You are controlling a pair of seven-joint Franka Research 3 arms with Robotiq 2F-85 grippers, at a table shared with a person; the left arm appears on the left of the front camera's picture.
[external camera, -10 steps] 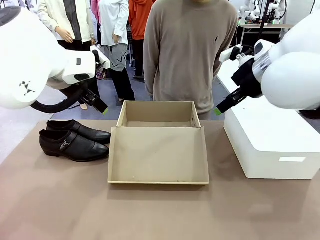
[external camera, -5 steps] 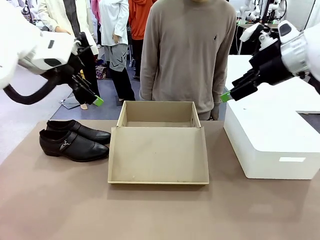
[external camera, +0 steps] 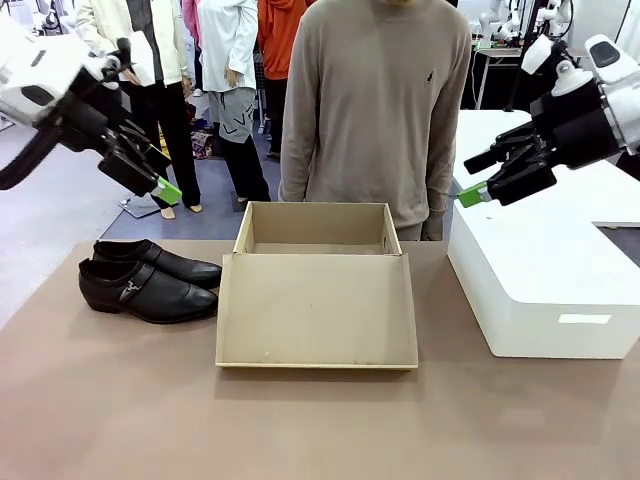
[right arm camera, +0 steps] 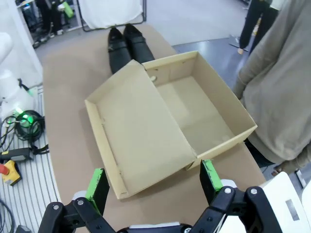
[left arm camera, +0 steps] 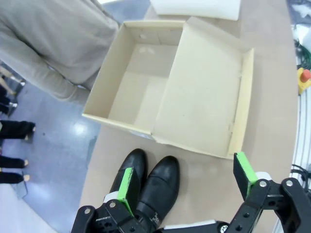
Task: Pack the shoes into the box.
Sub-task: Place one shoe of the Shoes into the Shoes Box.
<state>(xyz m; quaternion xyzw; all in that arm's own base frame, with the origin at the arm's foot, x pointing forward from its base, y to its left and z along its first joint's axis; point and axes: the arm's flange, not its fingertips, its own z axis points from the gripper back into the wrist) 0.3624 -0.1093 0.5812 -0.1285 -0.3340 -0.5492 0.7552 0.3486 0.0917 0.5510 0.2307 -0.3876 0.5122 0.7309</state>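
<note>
Two glossy black shoes [external camera: 148, 279] sit side by side on the brown table's left, toes pointing right; they also show as the shoes [left arm camera: 150, 187] and the shoes [right arm camera: 124, 43]. The tan cardboard box [external camera: 316, 238] stands open mid-table with nothing in it, its lid flap [external camera: 318, 312] folded flat toward me. It appears again as the box [left arm camera: 146, 82] and the box [right arm camera: 194, 111]. My left gripper [external camera: 160, 172] hangs open in the air above the shoes, its own view showing the left gripper [left arm camera: 186, 183]. My right gripper [external camera: 470, 180] is open, raised right of the box, also seen as the right gripper [right arm camera: 154, 184].
A large white block [external camera: 540, 280] takes up the table's right side. A person in a beige sweater [external camera: 375, 110] stands just behind the box at the far edge. Bare tabletop [external camera: 300, 420] lies in front of the lid.
Both arms have pulled back and up: the left gripper rose and moved left, the right gripper rose and moved right. Shoes and box have not moved.
</note>
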